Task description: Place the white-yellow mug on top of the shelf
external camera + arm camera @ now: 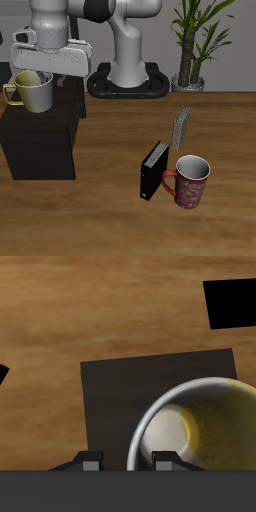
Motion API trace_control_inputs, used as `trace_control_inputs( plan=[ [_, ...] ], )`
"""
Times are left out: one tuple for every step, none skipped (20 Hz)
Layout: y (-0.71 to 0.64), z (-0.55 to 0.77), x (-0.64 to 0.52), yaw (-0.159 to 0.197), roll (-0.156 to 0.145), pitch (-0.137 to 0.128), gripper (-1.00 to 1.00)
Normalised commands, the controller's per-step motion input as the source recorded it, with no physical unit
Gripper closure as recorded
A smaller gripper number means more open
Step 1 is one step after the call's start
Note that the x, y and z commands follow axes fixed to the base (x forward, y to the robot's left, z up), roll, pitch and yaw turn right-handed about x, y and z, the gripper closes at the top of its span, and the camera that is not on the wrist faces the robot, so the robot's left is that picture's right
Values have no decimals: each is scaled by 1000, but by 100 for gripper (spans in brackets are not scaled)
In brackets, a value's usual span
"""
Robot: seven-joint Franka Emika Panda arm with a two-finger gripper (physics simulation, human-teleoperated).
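The white-yellow mug [35, 95], pale with a yellow handle, stands upright on the flat top of the black shelf [40, 148], near its front edge. My gripper [36, 72] hangs straight above it at rim height. In the wrist view the mug's rim and yellowish inside [210, 426] fill much of the frame over the shelf top [120, 386]. The gripper [128, 461] looks open: its two fingers stand well apart on either side of the mug's wall, one outside and one inside the rim.
A dark red patterned mug [190, 182] stands near the table's front. A small upright black box [153, 170] is beside it and a grey upright box [181, 127] behind it. A potted plant [190, 45] stands at the back by the robot's base [128, 75].
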Motion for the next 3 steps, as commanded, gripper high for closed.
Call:
trace_control_inputs(
  plan=[
    [19,-6,-9,20,-25,5,-100],
    [0,2,-23,0,0,0,-100],
    [149,-59,-4,-4,20,44,-100]
  ],
)
